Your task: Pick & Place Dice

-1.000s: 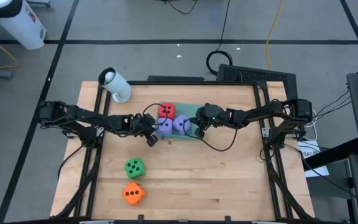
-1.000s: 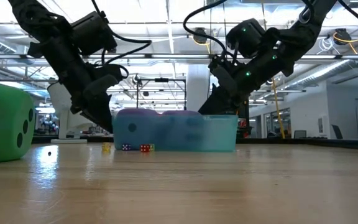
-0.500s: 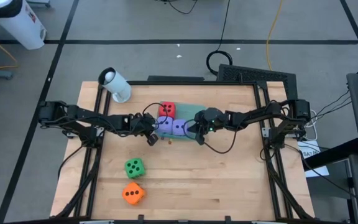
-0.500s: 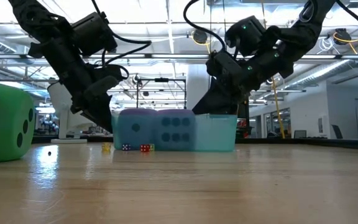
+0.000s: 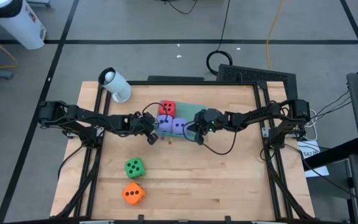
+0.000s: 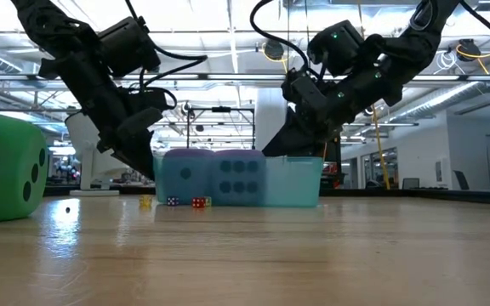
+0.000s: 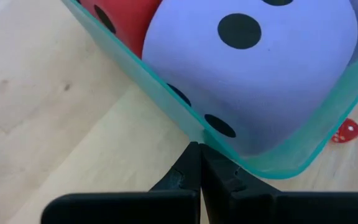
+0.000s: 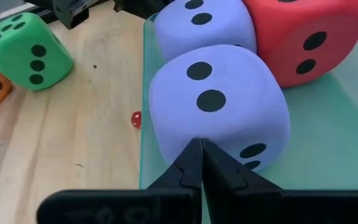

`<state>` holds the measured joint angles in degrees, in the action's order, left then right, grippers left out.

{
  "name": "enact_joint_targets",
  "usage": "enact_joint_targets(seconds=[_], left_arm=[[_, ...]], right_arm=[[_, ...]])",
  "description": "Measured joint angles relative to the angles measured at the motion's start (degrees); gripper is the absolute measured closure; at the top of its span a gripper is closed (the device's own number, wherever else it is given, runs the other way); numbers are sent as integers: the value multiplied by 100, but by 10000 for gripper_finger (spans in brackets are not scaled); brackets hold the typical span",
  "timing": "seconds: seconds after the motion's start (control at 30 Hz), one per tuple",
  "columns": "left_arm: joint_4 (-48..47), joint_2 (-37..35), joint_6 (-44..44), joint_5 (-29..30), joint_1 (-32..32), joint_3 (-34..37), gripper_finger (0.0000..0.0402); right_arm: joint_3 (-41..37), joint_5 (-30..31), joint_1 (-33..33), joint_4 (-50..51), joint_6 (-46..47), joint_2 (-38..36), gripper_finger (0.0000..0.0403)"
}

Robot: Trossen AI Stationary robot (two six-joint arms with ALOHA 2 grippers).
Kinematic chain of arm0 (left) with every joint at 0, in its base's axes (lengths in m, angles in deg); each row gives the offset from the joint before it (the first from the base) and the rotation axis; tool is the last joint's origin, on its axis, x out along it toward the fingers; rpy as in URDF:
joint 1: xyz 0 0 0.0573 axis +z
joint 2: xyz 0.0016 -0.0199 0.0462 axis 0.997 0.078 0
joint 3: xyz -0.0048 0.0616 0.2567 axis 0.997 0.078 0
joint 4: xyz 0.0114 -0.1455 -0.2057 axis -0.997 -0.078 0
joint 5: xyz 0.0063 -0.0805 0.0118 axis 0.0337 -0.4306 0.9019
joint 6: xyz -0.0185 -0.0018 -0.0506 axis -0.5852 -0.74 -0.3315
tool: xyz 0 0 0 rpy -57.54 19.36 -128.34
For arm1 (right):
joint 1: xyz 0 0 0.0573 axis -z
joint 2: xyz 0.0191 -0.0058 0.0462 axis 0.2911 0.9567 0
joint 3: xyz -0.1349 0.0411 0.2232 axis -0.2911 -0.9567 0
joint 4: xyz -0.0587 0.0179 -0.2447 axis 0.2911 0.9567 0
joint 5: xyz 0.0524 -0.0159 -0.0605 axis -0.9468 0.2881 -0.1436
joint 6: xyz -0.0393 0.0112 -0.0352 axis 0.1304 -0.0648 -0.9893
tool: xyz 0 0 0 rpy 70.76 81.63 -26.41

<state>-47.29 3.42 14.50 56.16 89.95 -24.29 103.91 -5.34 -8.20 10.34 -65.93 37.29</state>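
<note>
A teal tray (image 5: 189, 112) on the table holds a red die (image 5: 166, 109) and two purple-blue dice (image 5: 165, 124) (image 5: 179, 127) side by side. A green die (image 5: 134, 167) and an orange die (image 5: 133, 193) rest on the wood nearer the front edge. My left gripper (image 7: 198, 149) is shut, its tips at the tray's left near corner. My right gripper (image 8: 199, 147) is shut and reaches into the tray from the right, its tips at the right-hand purple-blue die (image 8: 219, 102). My left gripper has its shut fingertips against the outside of the tray's wall (image 7: 211, 140) by the rounded corner, slanting down from the table's left. The tray sits flat on the table. My right gripper sets its shut fingertips against the lower side face (image 8: 185, 138) of the right-hand purple-blue die, slanting down from the table's right. That die sits on the tray floor, touching the other purple-blue die.
A white cylinder (image 5: 115, 84) lies at the table's far left corner. Tiny dice lie on the wood by the tray's near side, among them a red one (image 8: 135, 118). The table's right half and middle front are bare wood.
My right gripper has shifted a little, inside the tray. The right-hand purple-blue die has shifted toward the other one and now stands still beside it. My left gripper stays at the tray's corner.
</note>
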Motion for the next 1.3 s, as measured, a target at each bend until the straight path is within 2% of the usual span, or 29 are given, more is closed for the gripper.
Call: enact_joint_targets(seconds=[0.17, 0.4, 0.67, 1.03, 1.3], left_arm=[[-24, -3, 52, -50, 0, 0, 397], [-24, -11, 148, -466, -40, -9, 398], [4, -11, 147, -389, -48, -15, 397], [-17, -15, 149, -250, -48, -17, 399], [-612, -628, 30, 203, -183, -23, 398]], right_arm=[[0, 111, -67, -135, -40, -5, 403], [0, 121, -61, -129, -35, -59, 403], [11, 544, -60, 199, 557, -81, 403], [11, 570, -60, 254, 762, -81, 403], [4, 592, -50, 270, 736, -79, 403]])
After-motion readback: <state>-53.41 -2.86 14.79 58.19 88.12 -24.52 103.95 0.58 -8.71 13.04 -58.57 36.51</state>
